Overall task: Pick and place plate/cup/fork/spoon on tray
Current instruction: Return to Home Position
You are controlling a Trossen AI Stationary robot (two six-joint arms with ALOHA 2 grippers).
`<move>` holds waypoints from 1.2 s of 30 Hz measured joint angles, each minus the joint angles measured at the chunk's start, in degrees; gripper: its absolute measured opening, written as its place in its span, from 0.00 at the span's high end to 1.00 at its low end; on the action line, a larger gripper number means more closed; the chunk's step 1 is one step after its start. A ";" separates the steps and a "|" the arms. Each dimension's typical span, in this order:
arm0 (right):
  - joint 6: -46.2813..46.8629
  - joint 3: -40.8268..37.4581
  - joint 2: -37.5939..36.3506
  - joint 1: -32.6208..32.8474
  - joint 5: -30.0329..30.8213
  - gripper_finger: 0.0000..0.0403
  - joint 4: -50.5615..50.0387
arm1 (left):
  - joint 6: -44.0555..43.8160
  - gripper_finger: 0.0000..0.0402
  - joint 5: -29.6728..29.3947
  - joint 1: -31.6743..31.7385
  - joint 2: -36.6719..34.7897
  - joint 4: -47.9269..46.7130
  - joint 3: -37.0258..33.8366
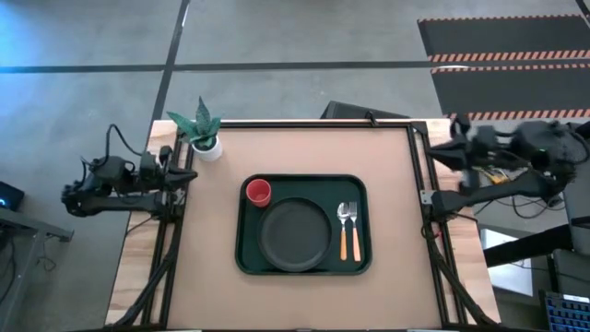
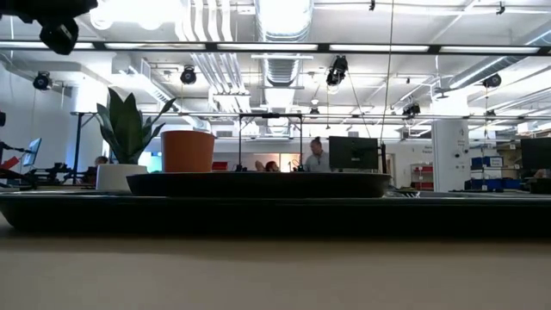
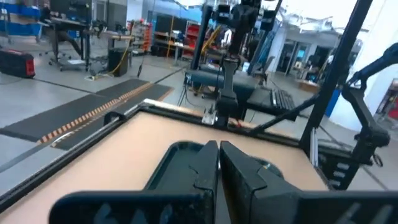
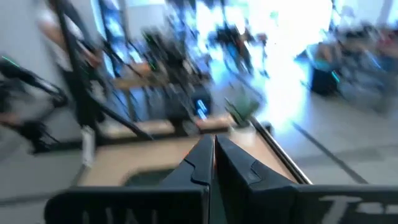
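Note:
The dark green tray [image 1: 245, 242] lies mid-table. On it rest the dark plate [image 1: 295, 232], the red cup [image 1: 258, 191] at its far left corner, and the fork and spoon [image 1: 348, 231], side by side right of the plate, orange handles toward the near edge. In the low view the cup [image 2: 188, 151] stands behind the plate's rim [image 2: 258, 184]. My left gripper [image 1: 187, 175] is drawn back at the table's left edge, shut and empty, as the left wrist view [image 3: 219, 152] shows. My right gripper [image 4: 211, 146] is shut and empty, and hangs at the right edge [image 1: 435, 153].
A white pot with a green plant [image 1: 205, 136] stands at the table's far left corner. Black frame rails [image 1: 419, 175] run along the left and right edges. Bare tabletop [image 1: 212, 277] surrounds the tray on all sides.

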 joint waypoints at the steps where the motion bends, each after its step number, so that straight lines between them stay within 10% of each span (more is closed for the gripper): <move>1: -0.22 -2.55 -1.80 0.00 -1.49 0.98 2.12 | 0.16 1.00 0.13 0.00 -0.55 0.12 -0.73; 17: 5.91 -39.47 -28.96 0.00 -4.17 0.98 24.19 | 0.20 1.00 19.96 -0.04 -1.47 8.92 -10.28; 36: 8.67 -56.96 -29.79 -0.02 -6.53 0.98 41.93 | -0.29 1.00 21.66 0.00 -1.67 21.38 -19.36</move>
